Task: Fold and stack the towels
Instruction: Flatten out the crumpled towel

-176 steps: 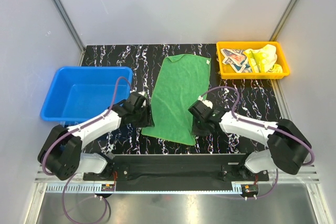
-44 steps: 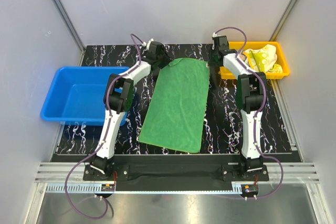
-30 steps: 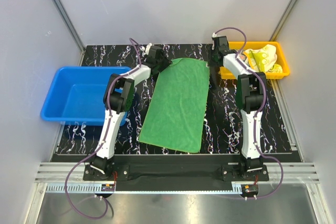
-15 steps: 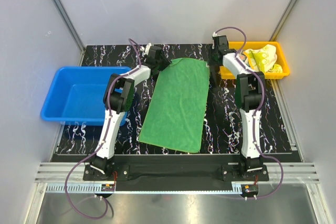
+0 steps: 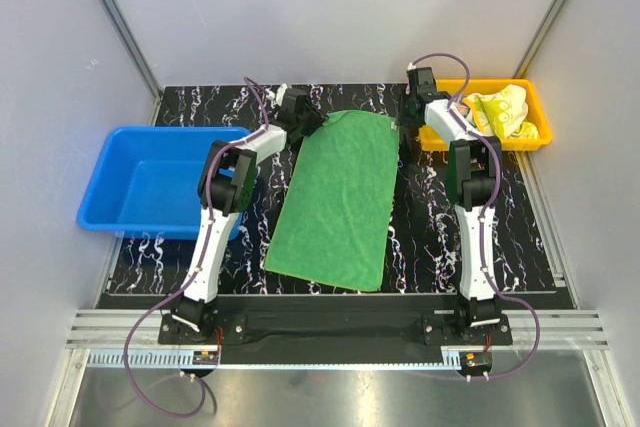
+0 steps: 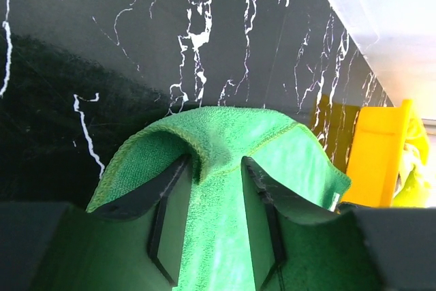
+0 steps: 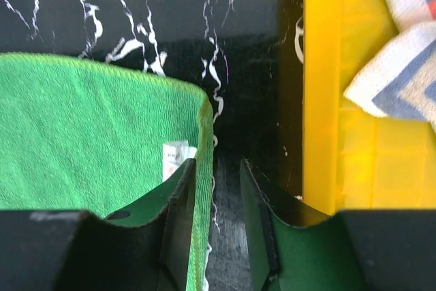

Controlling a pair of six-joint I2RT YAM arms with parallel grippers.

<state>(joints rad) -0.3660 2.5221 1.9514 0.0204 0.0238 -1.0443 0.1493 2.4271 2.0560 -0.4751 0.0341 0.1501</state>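
Observation:
The green towel (image 5: pixel 335 197) lies spread flat in the middle of the black marble table. My left gripper (image 5: pixel 303 117) is at its far left corner. In the left wrist view the left gripper (image 6: pixel 216 161) stands narrowly open astride a raised fold of the towel (image 6: pixel 225 134). My right gripper (image 5: pixel 405 129) is at the far right corner. In the right wrist view it (image 7: pixel 218 165) is narrowly open, the towel's edge (image 7: pixel 203 120) lying by the left finger and bare table in the gap. The yellow crocodile towel (image 5: pixel 500 112) lies in the orange bin (image 5: pixel 490 143). A cream printed cloth (image 7: pixel 402 66) lies there too.
The blue bin (image 5: pixel 150 182) stands at the left of the table. The orange bin's wall (image 7: pixel 320 100) is close to the right of my right gripper. A white label (image 7: pixel 174 158) is sewn at the towel's corner. Grey walls close in the back and sides.
About six seconds ago both grippers were at the towel's near corners; now both arms reach out to its far corners. The towel lies straighter and nearer. Over the last second, hardly any movement.

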